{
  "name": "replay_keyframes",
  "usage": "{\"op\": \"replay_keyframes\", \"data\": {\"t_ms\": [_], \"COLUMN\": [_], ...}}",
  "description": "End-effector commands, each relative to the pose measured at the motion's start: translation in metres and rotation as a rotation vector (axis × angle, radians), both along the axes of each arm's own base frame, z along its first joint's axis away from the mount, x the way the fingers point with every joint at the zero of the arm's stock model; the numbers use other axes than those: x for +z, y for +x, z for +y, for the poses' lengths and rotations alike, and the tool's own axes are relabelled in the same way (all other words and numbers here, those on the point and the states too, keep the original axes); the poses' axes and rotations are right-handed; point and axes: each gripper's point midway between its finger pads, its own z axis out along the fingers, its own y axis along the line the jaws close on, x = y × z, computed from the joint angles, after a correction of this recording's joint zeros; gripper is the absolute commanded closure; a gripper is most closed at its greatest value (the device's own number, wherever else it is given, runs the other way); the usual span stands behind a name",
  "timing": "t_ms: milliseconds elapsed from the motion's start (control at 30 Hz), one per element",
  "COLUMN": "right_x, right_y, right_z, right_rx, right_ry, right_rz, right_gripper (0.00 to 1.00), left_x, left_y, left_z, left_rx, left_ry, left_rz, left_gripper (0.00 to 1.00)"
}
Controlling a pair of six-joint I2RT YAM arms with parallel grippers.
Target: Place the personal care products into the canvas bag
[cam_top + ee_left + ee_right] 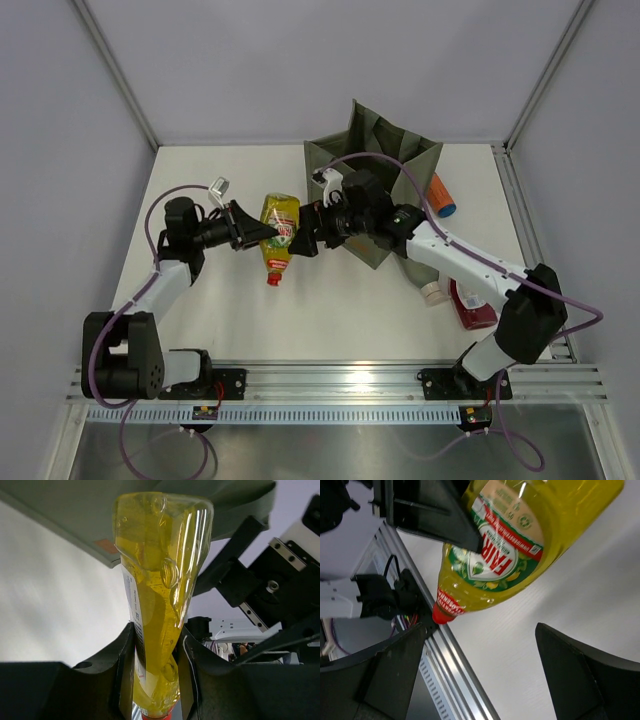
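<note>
A yellow bottle (280, 235) with a red cap and a green-and-red label hangs above the table, cap toward the near edge. My left gripper (264, 234) is shut on it; in the left wrist view both fingers (125, 655) press the bottle (160, 570) around its middle. My right gripper (300, 243) faces it from the right, open, and its jaws (480, 630) stand wide beside the bottle (520, 545) without touching it. The olive-green canvas bag (375, 160) stands behind the right arm. To its right lie an orange bottle with a blue cap (440, 197), a grey-green bottle with a cream cap (432, 291) and a dark red one (472, 312).
The right arm stretches across the front of the bag. A metal rail (340, 380) runs along the near edge of the table. White walls close the table at the left and at the back.
</note>
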Motion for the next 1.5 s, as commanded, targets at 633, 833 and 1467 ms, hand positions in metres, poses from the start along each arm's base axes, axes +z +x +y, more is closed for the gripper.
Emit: {"op": "replay_keyframes", "data": {"t_ms": [633, 833, 1467], "right_x": [0.224, 0.217, 0.195], "right_y": [0.011, 0.023, 0.075], "right_z": [-0.116, -0.145, -0.229], "right_rx": [0.141, 0.028, -0.225], "right_ry": [0.318, 0.310, 0.246], "right_rz": [-0.522, -0.515, -0.509], "right_gripper": [0.01, 0.00, 0.01], "left_x": [0.239, 0.262, 0.215], "left_y": [0.060, 0.133, 0.166], "left_z": [-0.110, -0.151, -0.170], "left_rx": [-0.118, -0.054, -0.069], "left_ry": [-0.208, -0.219, -0.053], "left_rz": [-0.411, -0.403, -0.306], "left_gripper": [1.00, 1.00, 0.79]}}
